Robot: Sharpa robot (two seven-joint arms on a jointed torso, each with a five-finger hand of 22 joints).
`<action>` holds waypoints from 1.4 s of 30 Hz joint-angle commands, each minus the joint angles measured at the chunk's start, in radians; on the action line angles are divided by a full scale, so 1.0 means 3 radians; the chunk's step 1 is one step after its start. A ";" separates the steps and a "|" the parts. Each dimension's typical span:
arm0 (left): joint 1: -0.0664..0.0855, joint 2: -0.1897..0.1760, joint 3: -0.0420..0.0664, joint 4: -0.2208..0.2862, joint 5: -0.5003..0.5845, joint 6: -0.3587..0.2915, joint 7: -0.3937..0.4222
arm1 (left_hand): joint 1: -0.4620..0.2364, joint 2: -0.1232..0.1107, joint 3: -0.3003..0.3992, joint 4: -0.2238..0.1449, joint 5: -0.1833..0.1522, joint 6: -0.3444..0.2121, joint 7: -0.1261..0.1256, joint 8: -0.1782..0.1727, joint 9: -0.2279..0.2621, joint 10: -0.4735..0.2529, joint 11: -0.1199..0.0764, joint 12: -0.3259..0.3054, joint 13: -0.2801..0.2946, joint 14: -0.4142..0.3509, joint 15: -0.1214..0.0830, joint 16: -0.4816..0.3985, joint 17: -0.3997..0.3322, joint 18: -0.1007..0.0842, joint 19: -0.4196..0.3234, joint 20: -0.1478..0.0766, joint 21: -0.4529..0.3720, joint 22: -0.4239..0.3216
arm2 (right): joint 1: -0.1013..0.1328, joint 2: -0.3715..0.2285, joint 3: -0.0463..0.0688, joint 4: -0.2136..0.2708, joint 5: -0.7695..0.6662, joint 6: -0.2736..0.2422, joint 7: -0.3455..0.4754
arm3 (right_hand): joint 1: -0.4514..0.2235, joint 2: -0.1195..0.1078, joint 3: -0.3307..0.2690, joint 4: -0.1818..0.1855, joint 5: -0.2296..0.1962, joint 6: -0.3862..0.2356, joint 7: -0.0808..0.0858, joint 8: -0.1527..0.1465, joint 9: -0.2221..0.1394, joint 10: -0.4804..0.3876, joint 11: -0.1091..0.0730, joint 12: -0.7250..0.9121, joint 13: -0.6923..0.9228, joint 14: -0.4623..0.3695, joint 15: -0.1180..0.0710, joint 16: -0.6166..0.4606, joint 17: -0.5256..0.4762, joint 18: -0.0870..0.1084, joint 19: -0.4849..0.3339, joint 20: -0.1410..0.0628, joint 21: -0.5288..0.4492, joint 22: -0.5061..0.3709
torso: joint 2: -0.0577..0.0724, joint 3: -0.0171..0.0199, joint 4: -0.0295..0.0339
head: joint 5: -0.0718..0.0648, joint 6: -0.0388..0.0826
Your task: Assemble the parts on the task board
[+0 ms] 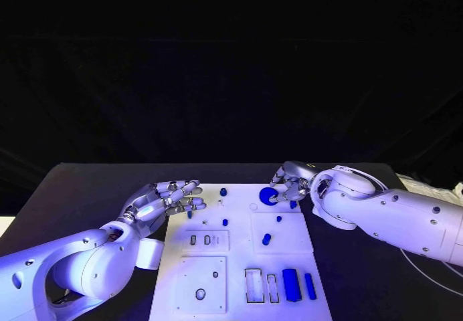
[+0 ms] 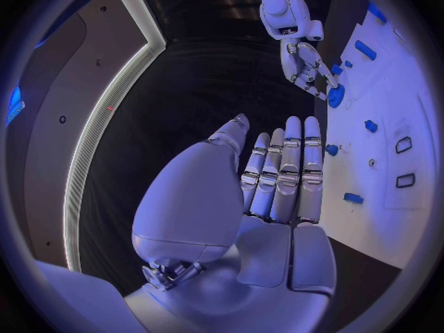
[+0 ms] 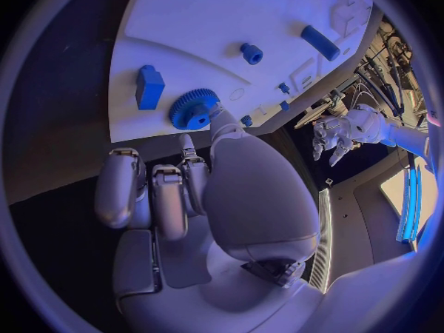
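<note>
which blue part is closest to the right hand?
The blue gear at the far end of the task board: round and toothed, right at the right hand's fingertips. Most of the other blue parts lie nearer the robot, apart from that hand.

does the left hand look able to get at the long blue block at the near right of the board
Probably not easily. The left hand sits open at the task board's far left edge, while the long blue block lies near the right. Nothing blocks the way, but it would have to cross the board.

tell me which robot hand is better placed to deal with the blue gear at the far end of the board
Right. The right robot hand is already at the blue gear, fingertips against it; the left robot hand hovers open beside the task board's left edge.
</note>
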 commanded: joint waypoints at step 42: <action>0.0004 0.0004 0.0002 -0.0018 0.0007 0.0099 -0.0012 | -0.0002 -0.0022 0.0007 -0.0028 -0.0026 -0.0020 -0.0005 -0.0015 -0.0003 -0.0031 -0.0006 -0.0008 -0.0003 0.0001 0.0007 -0.0017 0.0009 0.0037 0.0012 0.0005 -0.0024 -0.0008 | -0.0079 0.0079 -0.0003 0.0044 -0.0547 -0.0006 0.0036 | 0.0310 0.0254 0.0419 -0.0336 -0.0130 0.0391 -0.0082 0.0155 0.0046 0.0326 -0.0067 0.0592 0.0785 0.0338 -0.0027 0.0106 0.0827 -0.0104 0.0187 -0.0040 0.0260 0.0451 | 0.0003 -0.0007 0.0008 | -0.0005 -0.0051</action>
